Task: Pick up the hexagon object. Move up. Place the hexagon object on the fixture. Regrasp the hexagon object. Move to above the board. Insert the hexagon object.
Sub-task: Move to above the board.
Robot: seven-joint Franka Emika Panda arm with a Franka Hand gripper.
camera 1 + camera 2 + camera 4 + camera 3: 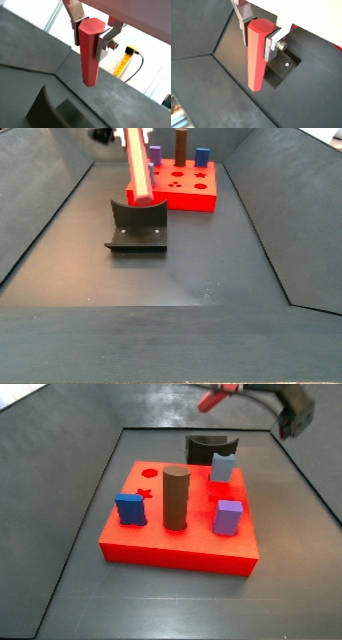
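My gripper is shut on the top end of the hexagon object, a long salmon-pink faceted rod, and both wrist views show it so. In a side view the hexagon object slants down toward the notch of the fixture; I cannot tell if they touch. In a side view the gripper holds the hexagon object high above the fixture. The fixture's base plate lies behind the rod. The red board lies next to the fixture.
On the board stand a brown cylinder, a blue peg, a purple peg and a light-blue peg. Sloping dark walls enclose the floor. A yellow device with a cable lies outside the wall.
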